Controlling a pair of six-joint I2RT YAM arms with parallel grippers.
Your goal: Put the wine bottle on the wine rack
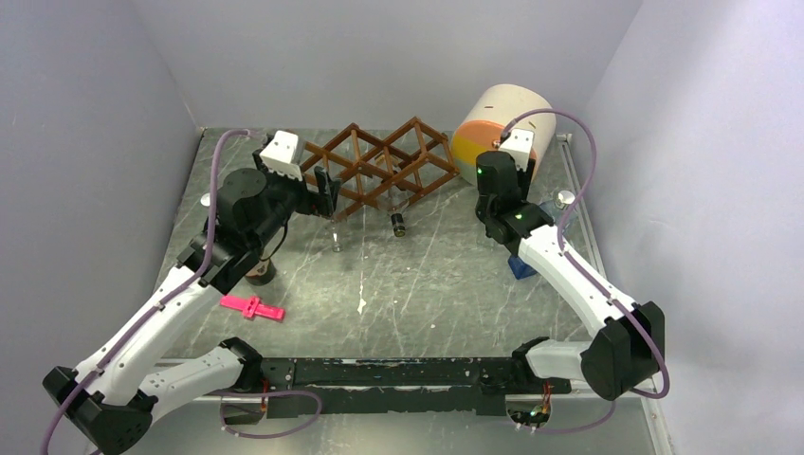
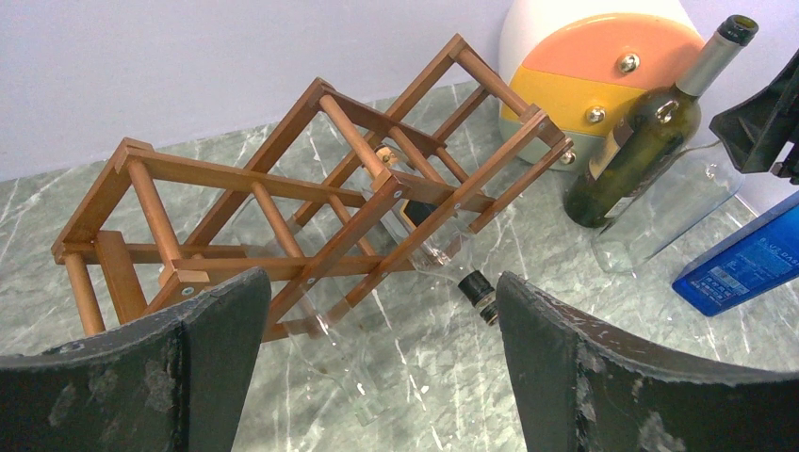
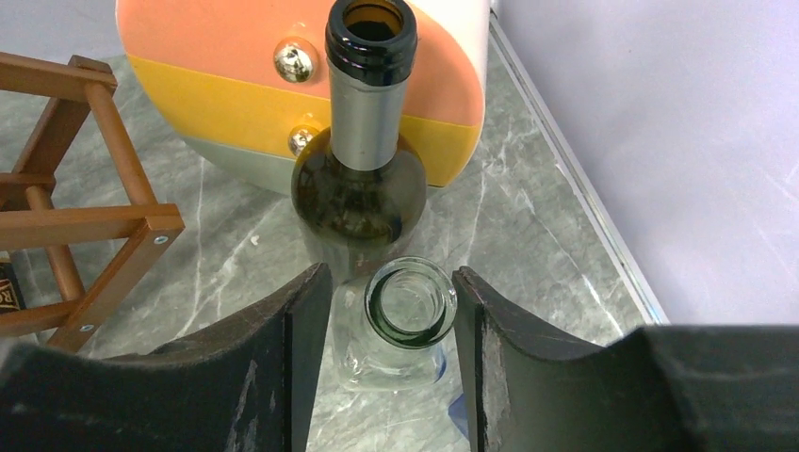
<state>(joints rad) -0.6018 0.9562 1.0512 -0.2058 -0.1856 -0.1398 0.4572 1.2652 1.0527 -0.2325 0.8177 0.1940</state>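
Right wrist view: the right gripper [image 3: 391, 282] is partly open, and its fingers [image 3: 283, 358] straddle the mouth of the clear bottle [image 3: 410, 306]. The right finger sits against the lip. A narrow gap shows at the left finger, so the bottle is not clamped. The clear bottle stands upright on the table [image 3: 528, 217]. It is just in front of the green bottle [image 3: 363, 179], which is also upright with its mouth open. Behind both lies the cylinder [image 3: 236, 85], which shows orange, yellow and cream bands.

Left wrist view: the left gripper [image 2: 382, 377] is wide open and holds nothing. It faces the rack [image 2: 283, 188], which rests on the table and appears tilted from this camera. Two bottles lie in rack cells:
- One has a dark cap [image 2: 476, 287] pointing toward the camera.
- One is clear glass, with its neck [image 2: 349, 377] reaching the table.

The clear bottle and the green bottle stand to the right of the rack, apart from it and in no cell. A blue box [image 2: 744, 259] lies near them.

Top external view: the rack is at rear centre, between the left gripper and the cylinder. A pink part [image 1: 251, 306] lies on the table near the left arm.
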